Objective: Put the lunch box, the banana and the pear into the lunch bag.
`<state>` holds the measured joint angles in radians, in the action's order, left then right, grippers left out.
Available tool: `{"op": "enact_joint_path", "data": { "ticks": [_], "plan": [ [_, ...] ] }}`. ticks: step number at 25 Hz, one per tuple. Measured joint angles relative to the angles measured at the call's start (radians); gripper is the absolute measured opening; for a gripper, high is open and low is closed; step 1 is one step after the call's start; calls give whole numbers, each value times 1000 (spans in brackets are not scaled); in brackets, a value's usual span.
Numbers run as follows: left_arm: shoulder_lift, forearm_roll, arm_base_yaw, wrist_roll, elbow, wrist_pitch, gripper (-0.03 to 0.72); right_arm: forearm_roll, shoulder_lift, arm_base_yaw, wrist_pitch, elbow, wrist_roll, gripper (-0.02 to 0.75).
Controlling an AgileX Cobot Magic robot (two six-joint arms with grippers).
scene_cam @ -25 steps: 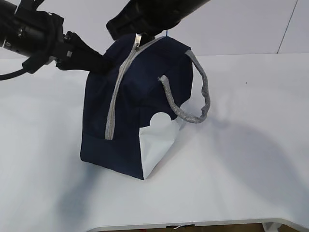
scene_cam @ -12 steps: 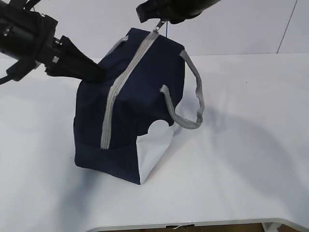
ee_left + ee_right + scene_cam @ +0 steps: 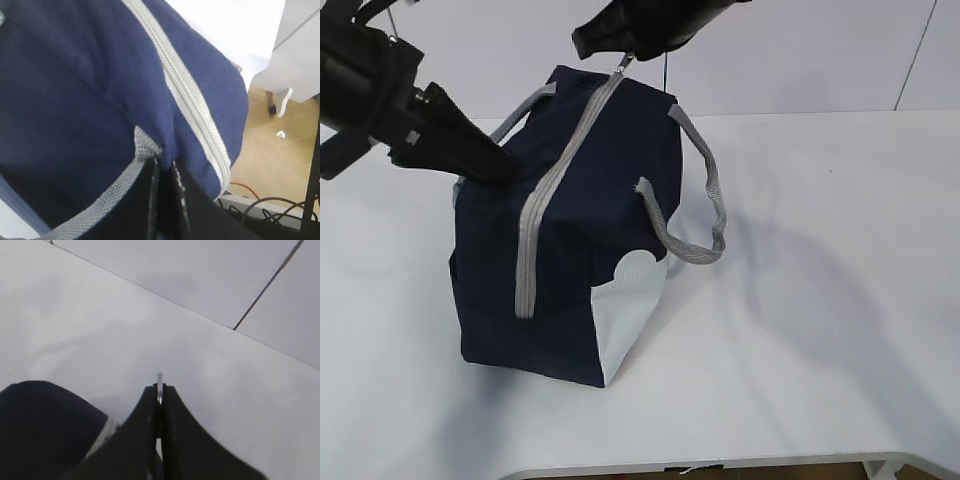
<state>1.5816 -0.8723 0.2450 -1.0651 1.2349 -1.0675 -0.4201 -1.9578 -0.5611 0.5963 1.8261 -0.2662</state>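
Note:
The navy lunch bag (image 3: 590,200) stands tilted on the white table, its grey zipper strip (image 3: 545,190) closed along the top and front. My left gripper (image 3: 505,170) is shut on a fold of the bag's navy fabric at its upper left side; the left wrist view shows the pinch (image 3: 165,167) beside a grey handle (image 3: 100,200). My right gripper (image 3: 623,58) is above the bag's far top end, shut on the metal zipper pull (image 3: 159,380). The lunch box, banana and pear are out of view.
The bag's near grey handle (image 3: 705,215) loops out to the right above the white cloud patch (image 3: 630,300). The table's front edge (image 3: 720,465) is close below. The left wrist view shows floor and cables (image 3: 270,205) past the table.
The bag has shifted left and tilted more. My left gripper has drawn back left with the fabric. My right gripper has carried the zipper pull toward the bag's far top end.

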Motion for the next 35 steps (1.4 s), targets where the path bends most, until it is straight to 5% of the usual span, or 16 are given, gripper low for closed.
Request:
{"op": "enact_joint_path", "data": {
  "ticks": [18,27,35],
  "plan": [
    [-4,42,0,149,0,6,13,239,-147,50,185,204,-2,18],
    [-4,64,0,384,145,7,391,279,-147,50,243,248,-2,18],
    [81,105,0,568,344,-47,434,295,-147,50,247,248,-2,18]
  ]
}}
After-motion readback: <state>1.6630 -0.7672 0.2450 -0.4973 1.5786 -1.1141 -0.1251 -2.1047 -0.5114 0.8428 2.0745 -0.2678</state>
